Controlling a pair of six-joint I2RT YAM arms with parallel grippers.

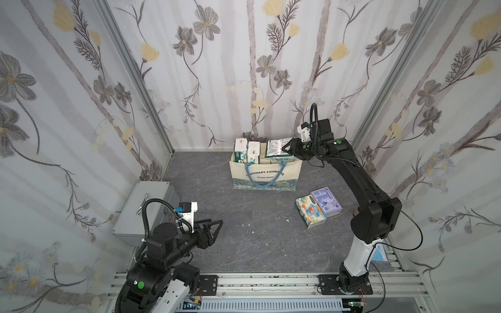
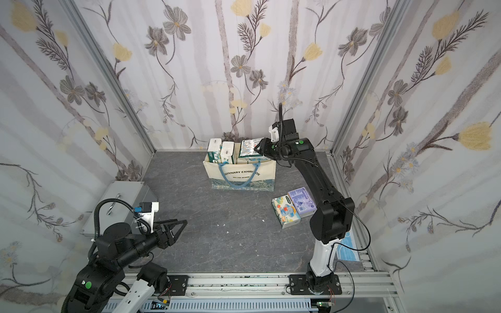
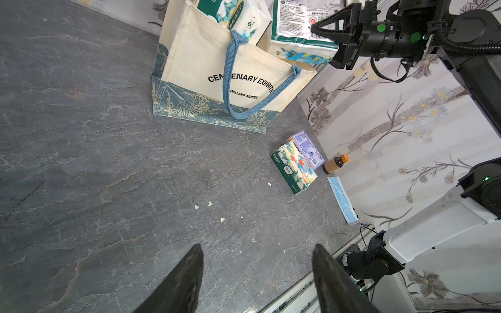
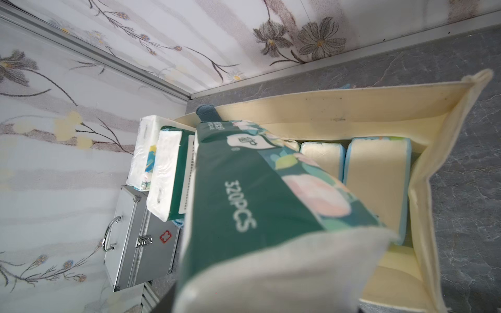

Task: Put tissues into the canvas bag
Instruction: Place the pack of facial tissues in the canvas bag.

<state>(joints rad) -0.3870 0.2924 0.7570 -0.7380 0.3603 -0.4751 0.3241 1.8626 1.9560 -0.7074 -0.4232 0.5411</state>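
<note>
Right gripper (image 1: 286, 148), a black two-fingered claw, is closed on the near end of a dark green, soft plastic-wrapped tissue pack (image 1: 276, 148). It grips by one end, probably so the long body can reach out ahead of the fingers. The pack hangs tilted, label side up, over the right part of the mouth of the cream canvas bag with blue strap handles and black lettering (image 1: 264, 176). Whether its far end already rests on anything inside cannot be told. The bag stands upright near the back wall with its mouth spread. The right wrist view shows pale packs with light blue edges (image 4: 376, 176) already lying low in it, which leaves room above them for this one. At the bag's other end two white-and-green packs (image 1: 246, 151) stand on end and poke above the rim, seemingly set upright to save width. Two packs are not yet bagged: a white one with a blue elephant cartoon (image 1: 310, 212) and a lavender one (image 1: 326, 202). They lie flat and touching on the grey stone-patterned tabletop (image 1: 244, 238), beside the right arm, so that arm looks best placed to fetch them. Well apart on the opposite side, the left gripper (image 3: 257, 248) hovers with jaws spread and empty, apparently kept clear, near a silver metal case (image 1: 146, 208).
</note>
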